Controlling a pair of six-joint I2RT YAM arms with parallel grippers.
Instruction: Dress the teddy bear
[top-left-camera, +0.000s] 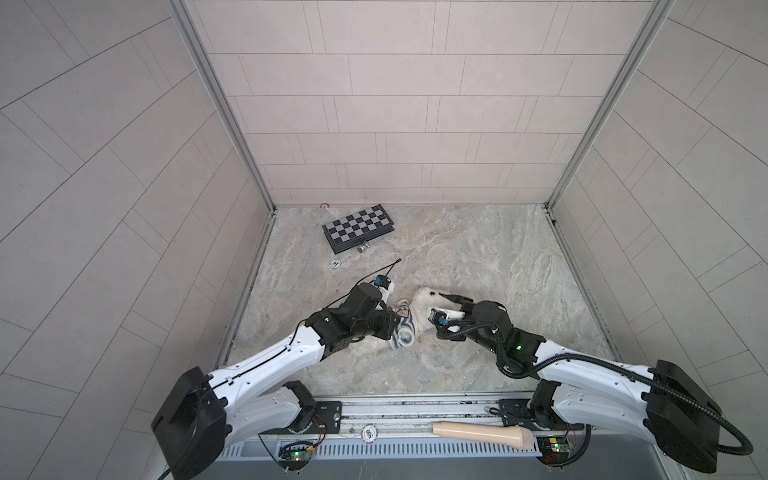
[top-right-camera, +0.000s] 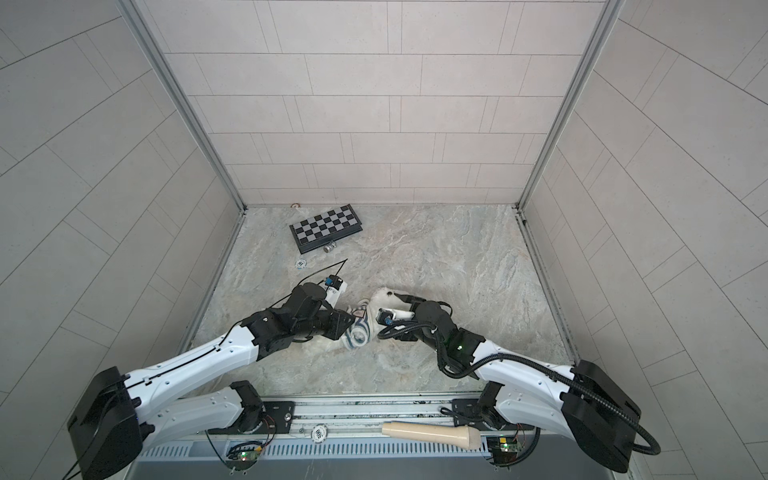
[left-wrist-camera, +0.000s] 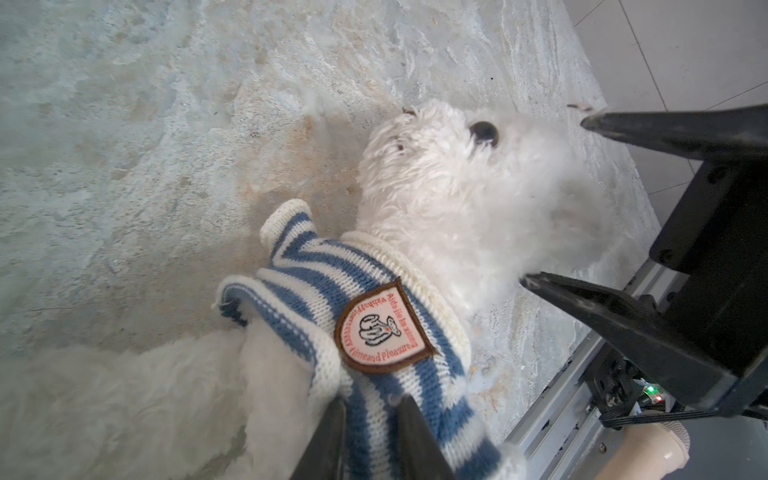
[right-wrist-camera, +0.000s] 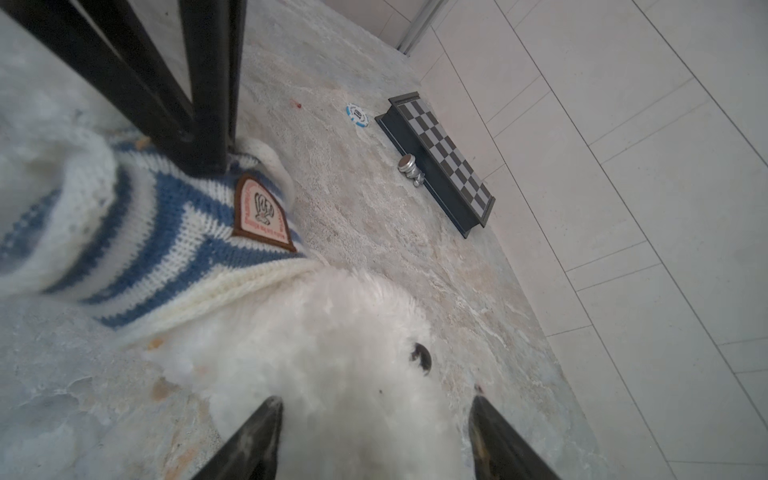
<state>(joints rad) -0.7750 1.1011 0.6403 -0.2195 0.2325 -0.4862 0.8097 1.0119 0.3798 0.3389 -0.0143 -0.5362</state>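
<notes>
— Fur fills the gap between the fingers of the right gripper in its own wrist view. The teddy bear has its head there, and the jaws stand wide on either side.
— Does the left wrist view agree?
— It does. There the right gripper shows side-on, fingertips well apart with the white head between them. That view also shows the left gripper, its fingers close together and pinching the hem of the striped sweater, which is worn round the bear's body.
— Do the top views show that pinch?
— No. In both top views the left arm's wrist covers its fingertips. Only the striped sweater shows just past it, with the teddy bear lying on the marble table between the two tools.
— Anything only one wrist sees?
— Well beyond its fingertips, the right wrist view catches a chessboard, a silver chess piece just beside its edge, and a poker chip near them. The left wrist view shows none of these. Both wrist views show the sweater's badge, but it is too small to make out in the top views.
</notes>
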